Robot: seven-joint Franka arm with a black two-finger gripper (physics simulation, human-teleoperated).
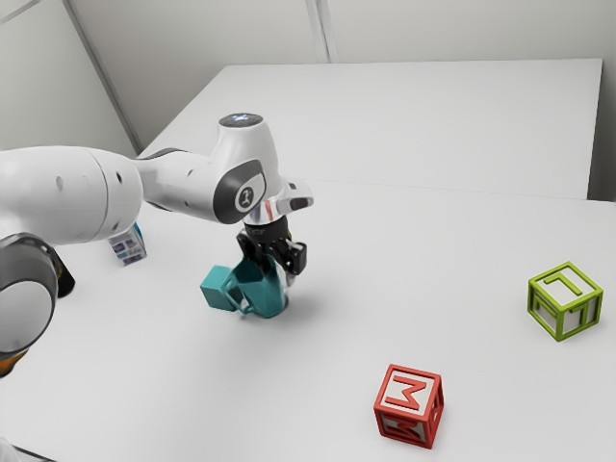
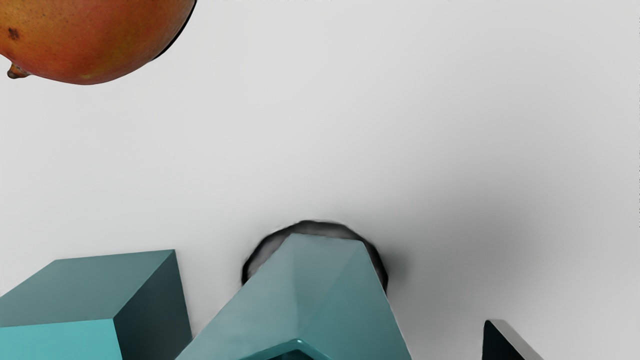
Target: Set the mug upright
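The black two-finger pincer [image 1: 277, 272] points down over the mug, released: in the wrist view, one of its fingertips [image 2: 500, 345] stands off from the mug's side with a gap between them. In the exterior view, the other finger reaches down at the mug's mouth.

The teal, faceted mug [image 1: 264, 291] is directly below the pincer, its mouth up towards it and its foot down at the desk [image 1: 337, 385]. Its body looks somewhat tilted in the exterior view; whether it stands quite true, I cannot tell. Its handle points to about eight o'clock there.

Taking the mug as the centre of a clock laid over the exterior view, a plain teal cube [image 1: 218, 289] sits just beside it at nine. Farther out at ten is a small box with a blue and white pattern [image 1: 127, 247], and beyond the cube at nine, a black object [image 1: 64, 280] partly hidden by the arm.

A red-framed letter block marked M [image 1: 409, 406] lies at four, and a lime-green-framed letter block [image 1: 565, 301] well apart at three.

The wrist view also has an orange-red mango [image 2: 95, 40] with a stubby stem, apart from both mug and cube.
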